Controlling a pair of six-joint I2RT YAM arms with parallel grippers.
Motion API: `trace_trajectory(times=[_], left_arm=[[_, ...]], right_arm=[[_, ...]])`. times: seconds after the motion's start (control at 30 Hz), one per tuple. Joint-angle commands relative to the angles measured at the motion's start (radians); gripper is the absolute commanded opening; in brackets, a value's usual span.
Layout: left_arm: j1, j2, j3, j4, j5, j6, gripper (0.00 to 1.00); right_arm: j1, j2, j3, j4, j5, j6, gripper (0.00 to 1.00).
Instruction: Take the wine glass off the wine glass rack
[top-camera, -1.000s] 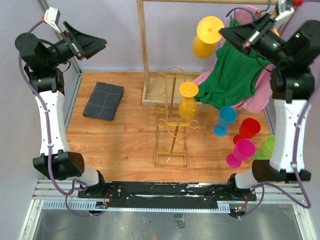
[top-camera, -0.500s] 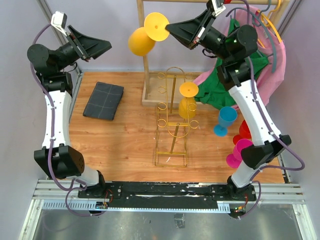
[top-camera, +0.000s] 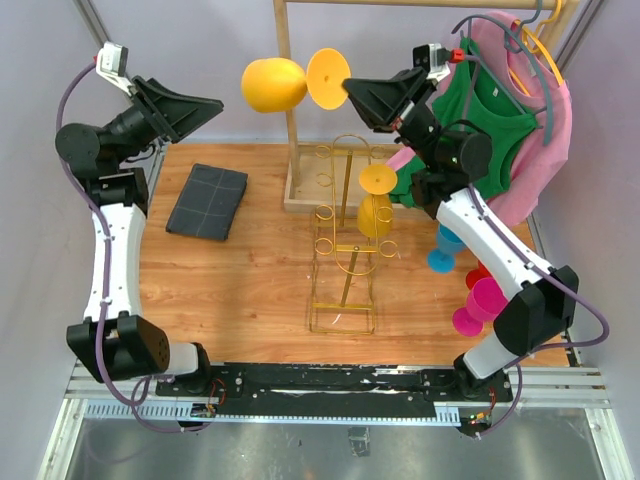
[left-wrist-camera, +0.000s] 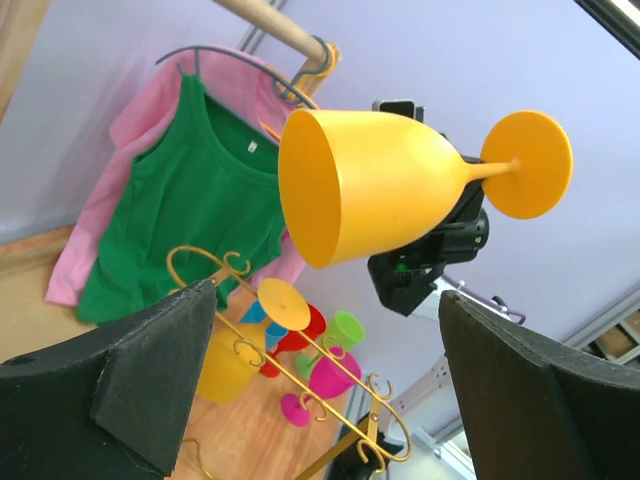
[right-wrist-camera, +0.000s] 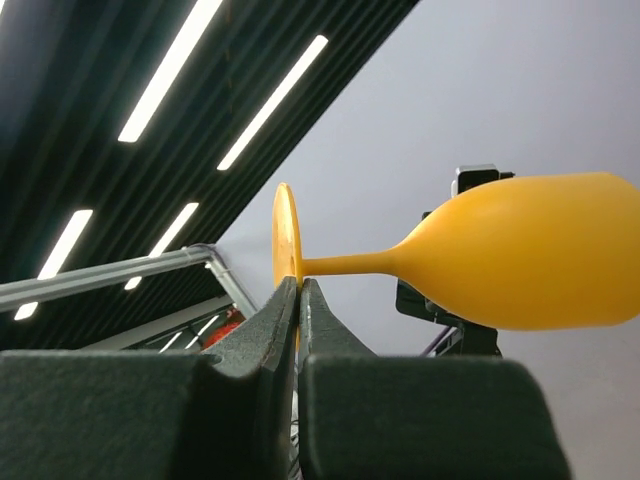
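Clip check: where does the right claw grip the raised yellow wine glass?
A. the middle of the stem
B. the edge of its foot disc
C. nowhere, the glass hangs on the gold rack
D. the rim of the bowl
B: in the right wrist view the right claw is shut on the edge of the foot disc of the yellow wine glass, with stem and bowl free.

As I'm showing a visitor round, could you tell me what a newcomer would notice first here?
A yellow wine glass held sideways high above the table, pinched by its foot in the right gripper, with the open left gripper facing its bowl. Below, a second yellow glass hangs foot up on the gold wire rack.
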Motion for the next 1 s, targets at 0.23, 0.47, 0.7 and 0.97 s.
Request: trace_trajectory(times=[0.23,0.47,0.7,0.97], left_arm=[[-0.006,-0.149,-0.109,0.163,-0.016,-0.033,0.98],[-0.072,-0.210,-0.090,0.193,0.120,0.081,0.98],[-0.134,-0.283,-0.118,0.193,0.224,0.193,0.99],[-0.151,-0.363,-0.200,0.192,0.282,0.305,0.99]], right_arm=[[0.091,-0.041,-0.135,0.494,0.103,0.058,0.01],[0.107,-0.066,-0.192,0.486,0.047,0.107,0.01],[0.107,-0.155,-0.321,0.435,-0.021,0.128,0.01],[0.107,-0.216,-0.369,0.424,-0.055,0.124,0.01]])
